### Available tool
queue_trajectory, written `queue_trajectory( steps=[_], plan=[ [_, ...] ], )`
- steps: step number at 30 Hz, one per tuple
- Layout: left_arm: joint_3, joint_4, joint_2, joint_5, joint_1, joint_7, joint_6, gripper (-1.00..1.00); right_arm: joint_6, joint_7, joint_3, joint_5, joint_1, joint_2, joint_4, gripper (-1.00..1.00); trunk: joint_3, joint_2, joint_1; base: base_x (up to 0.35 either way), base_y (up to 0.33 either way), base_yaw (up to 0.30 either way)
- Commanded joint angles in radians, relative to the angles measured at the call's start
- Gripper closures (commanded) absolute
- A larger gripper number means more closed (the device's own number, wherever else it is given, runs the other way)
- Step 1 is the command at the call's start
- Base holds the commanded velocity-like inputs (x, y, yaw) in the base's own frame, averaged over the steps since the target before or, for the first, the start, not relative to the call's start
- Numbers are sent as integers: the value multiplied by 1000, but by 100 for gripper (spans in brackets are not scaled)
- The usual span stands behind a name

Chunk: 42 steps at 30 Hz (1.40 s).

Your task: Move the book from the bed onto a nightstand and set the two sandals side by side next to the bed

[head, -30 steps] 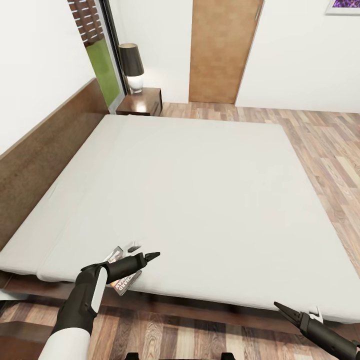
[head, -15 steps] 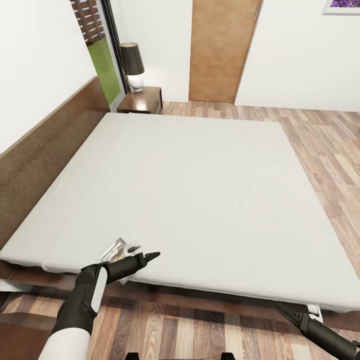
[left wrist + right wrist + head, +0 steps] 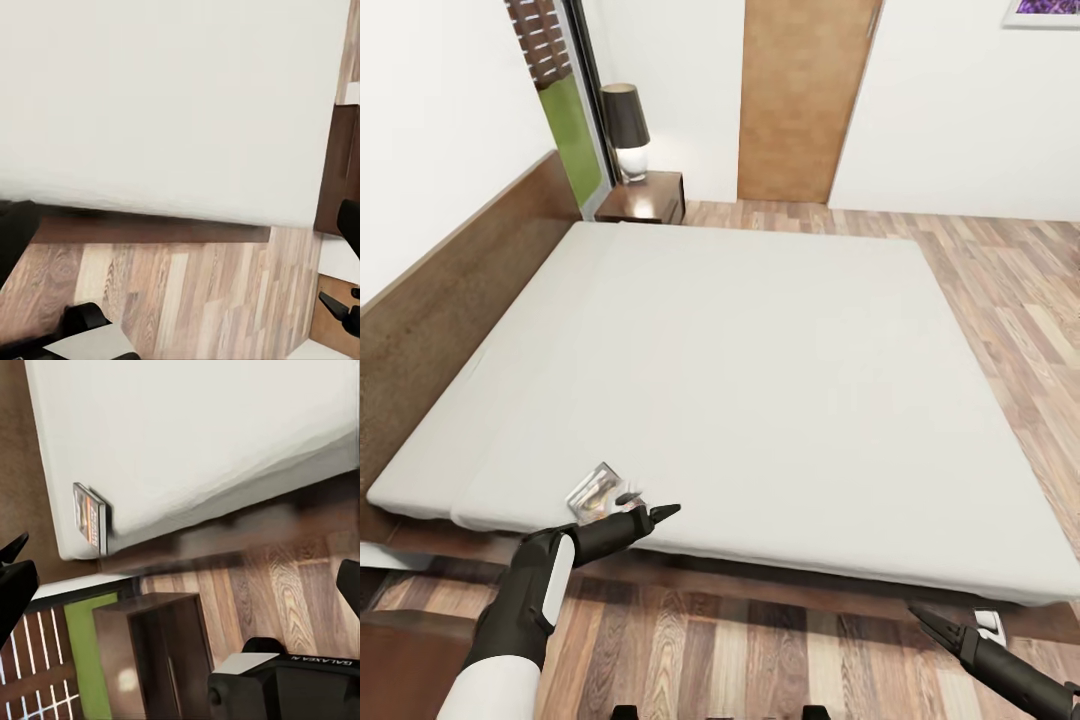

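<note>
The book lies flat at the near left corner of the bed, close to the mattress edge, and it is also visible in the right wrist view. My left gripper hangs open just short of the book, over the bed's front edge, holding nothing. My right gripper is open and empty, low over the floor at the bed's near right corner. One nightstand stands at the far end of the headboard. Another nightstand sits by the near corner. The sandals are out of view.
A dark-shaded lamp stands on the far nightstand beside a tall window. A brown door is in the back wall. Wood-plank floor runs along the right of the bed and in front of it. The long headboard lines the left wall.
The whole view has shifted: the bed's front edge now sits higher in the picture, with more floor below. The book, earlier partly hidden by my left gripper, now shows beyond it.
</note>
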Motion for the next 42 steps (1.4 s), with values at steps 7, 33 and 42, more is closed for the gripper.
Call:
queue_trajectory(
  steps=[7,33,42],
  plan=[
    [3,0,-1,3,0,-3,9,-100,10,2,3,-7,0,0,1,-100,-1,-1,0,-190,0,0],
    [3,33,0,3,-1,-1,7,-100,10,2,3,-7,0,1,2,-100,-1,-1,0,-4,0,154],
    [3,35,0,3,0,0,7,-100,10,2,3,-7,0,1,2,-100,-1,-1,0,0,0,273]
  ],
)
